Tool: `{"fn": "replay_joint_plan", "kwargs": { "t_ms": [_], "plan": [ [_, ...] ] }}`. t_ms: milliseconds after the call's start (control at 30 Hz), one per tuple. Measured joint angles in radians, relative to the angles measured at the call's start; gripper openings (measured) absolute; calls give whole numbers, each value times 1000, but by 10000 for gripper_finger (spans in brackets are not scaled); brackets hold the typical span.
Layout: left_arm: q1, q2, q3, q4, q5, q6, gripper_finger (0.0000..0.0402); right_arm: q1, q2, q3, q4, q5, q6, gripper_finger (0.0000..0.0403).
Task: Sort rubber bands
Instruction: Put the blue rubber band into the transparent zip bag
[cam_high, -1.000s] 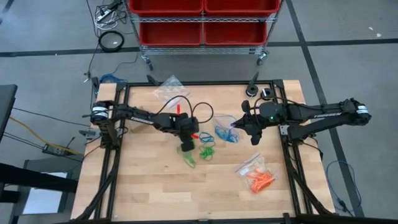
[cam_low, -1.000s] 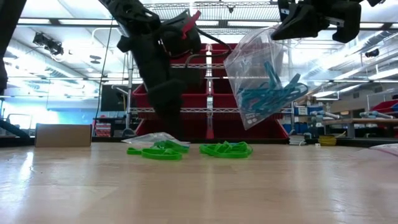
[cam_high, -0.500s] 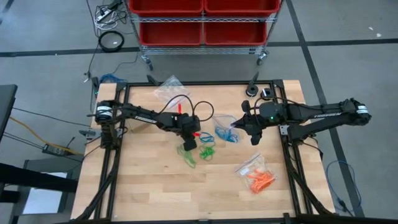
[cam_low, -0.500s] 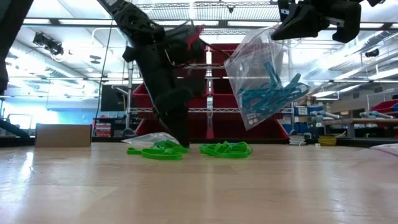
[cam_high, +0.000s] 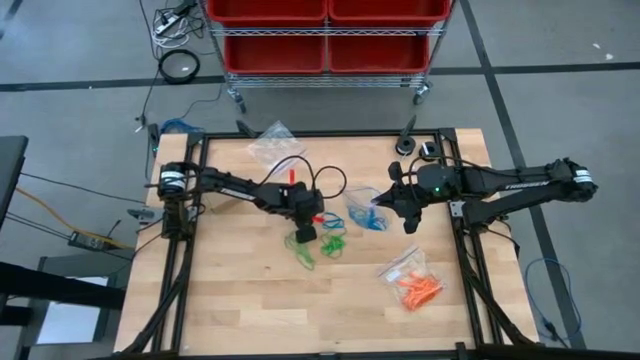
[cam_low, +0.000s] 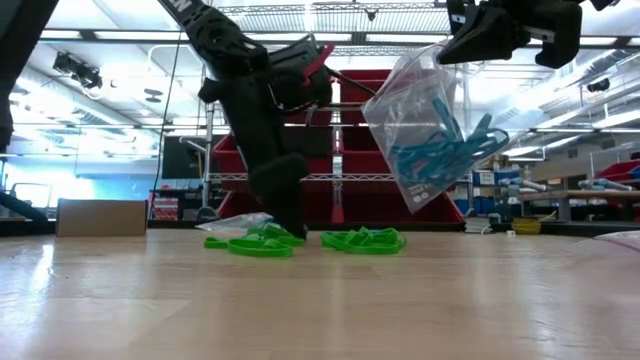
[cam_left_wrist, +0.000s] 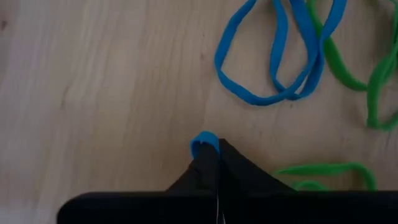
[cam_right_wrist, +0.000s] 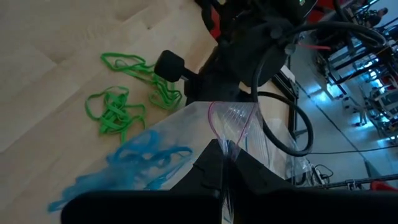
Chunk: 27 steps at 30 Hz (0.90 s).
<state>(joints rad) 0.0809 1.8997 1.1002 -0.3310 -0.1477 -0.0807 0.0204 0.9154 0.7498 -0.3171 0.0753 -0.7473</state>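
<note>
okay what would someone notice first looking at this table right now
The right gripper holds a clear bag of blue rubber bands up off the table. At the table's middle, the left gripper is shut on a blue band, beside loose green bands. A bag of orange bands lies front-right.

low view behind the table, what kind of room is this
Probably a workshop or lab: a wire shelving cart holding red bins, exposed ceiling trusses, and workbenches at the far right.

Rubber bands — green ones (cam_high: 318, 243) loose mid-table, blue ones (cam_low: 445, 150) bagged aloft, orange ones (cam_high: 418, 289) bagged nearer the front — sorted by colour
</note>
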Motion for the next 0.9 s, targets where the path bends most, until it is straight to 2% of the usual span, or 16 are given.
{"fn": "replay_joint_plan", "kwargs": {
  "t_ms": [167,333,433,567,733,900],
  "plan": [
    [-23,-58,1,-72,-4,-2,3,0,0,0,0,0,-3,0],
    [-60,-165,108,-165,-78,18,2,0,0,0,1,0,-14,0],
    [-84,-217,195,-150,-139,77,2,0,0,0,2,0,-22,0],
    [-103,-263,332,-38,-206,190,1,0,0,0,6,0,-26,0],
    [-93,-246,450,115,-180,313,1,0,0,0,11,0,-33,0],
    [-53,-197,495,125,-88,286,1,0,0,0,14,1,-33,0]
  ]
}}
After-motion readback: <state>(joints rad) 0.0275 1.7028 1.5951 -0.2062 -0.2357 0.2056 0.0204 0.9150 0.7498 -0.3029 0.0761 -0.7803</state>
